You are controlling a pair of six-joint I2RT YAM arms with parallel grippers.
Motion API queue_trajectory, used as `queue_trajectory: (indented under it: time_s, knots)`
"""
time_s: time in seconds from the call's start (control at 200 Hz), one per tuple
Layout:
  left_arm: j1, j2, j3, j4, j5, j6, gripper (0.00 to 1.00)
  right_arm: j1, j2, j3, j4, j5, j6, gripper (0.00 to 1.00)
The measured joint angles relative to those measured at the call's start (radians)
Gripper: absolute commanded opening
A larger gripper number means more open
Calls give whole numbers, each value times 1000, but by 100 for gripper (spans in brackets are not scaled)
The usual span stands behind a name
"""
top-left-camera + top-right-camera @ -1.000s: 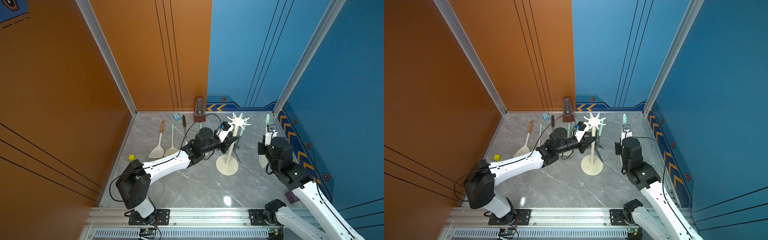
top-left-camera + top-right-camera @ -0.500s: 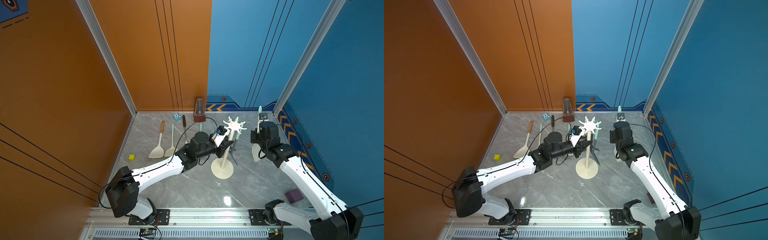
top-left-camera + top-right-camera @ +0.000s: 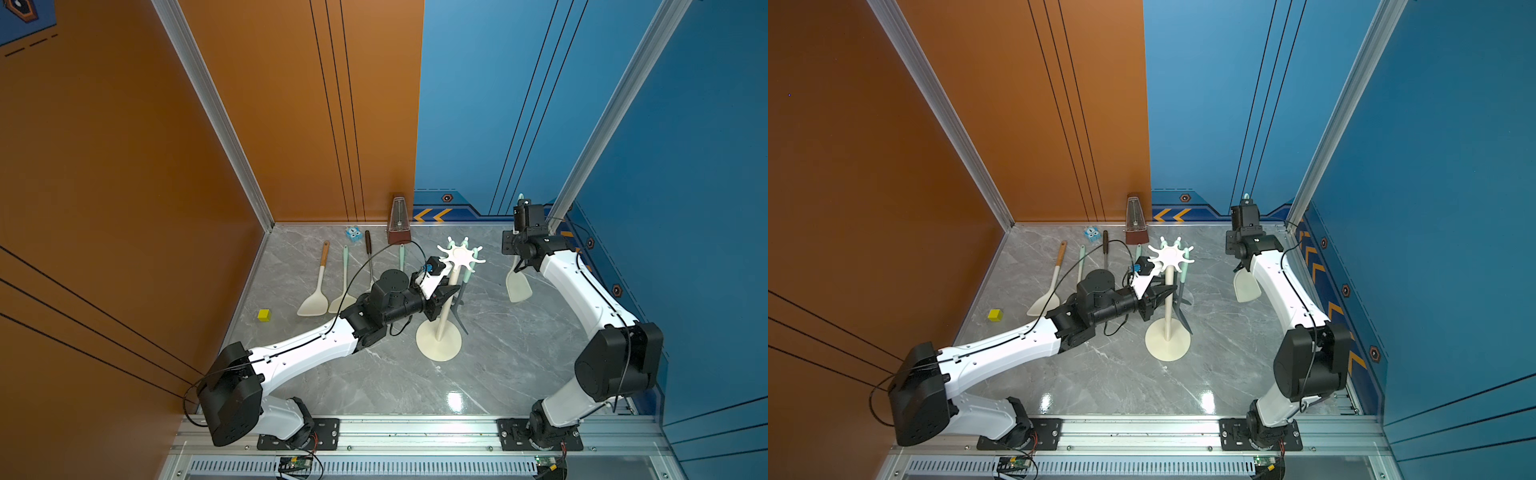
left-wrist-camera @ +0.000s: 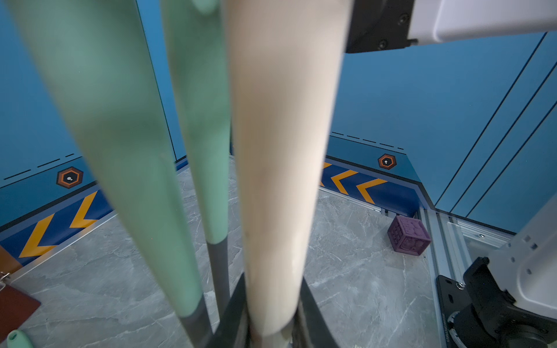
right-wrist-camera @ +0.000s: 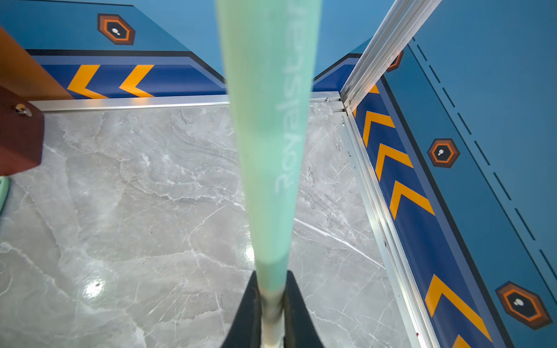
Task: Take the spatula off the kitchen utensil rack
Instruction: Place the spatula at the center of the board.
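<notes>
The tabletop (image 3: 374,374) gave me open grey marble in front of the kitchen utensil rack (image 3: 446,309) and between it and the right wall, with walls closing three sides. The rack stood upright mid-tabletop, my left pincer (image 3: 442,297) clamped on its pole. The spatula (image 3: 518,286) hung well apart from the rack near the back right corner, blade down, its mint handle pinched in my closed right pincer (image 5: 272,301). Only the left wrist view showed a purple cube (image 4: 408,235) by the tabletop's edge. Only the right wrist view showed the handle's lettering.
</notes>
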Motion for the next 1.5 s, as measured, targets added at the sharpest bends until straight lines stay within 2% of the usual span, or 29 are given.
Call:
queue_trajectory:
  time_s: [0.39,0.656,0.951,1.501]
  knots:
    - [-1,-63,-64,16,-21,-5,0,-155,378,451,-215,-16,-94,0]
    - [-1,-85,-86,19,-30,-8,0,-164,649,733,-365,13,-182,0]
    - [-1,-103,-101,20,-45,-12,0,-168,799,820,-465,72,-197,0]
    - [-1,-103,-107,32,-45,-15,0,-230,838,838,-490,73,-189,0]
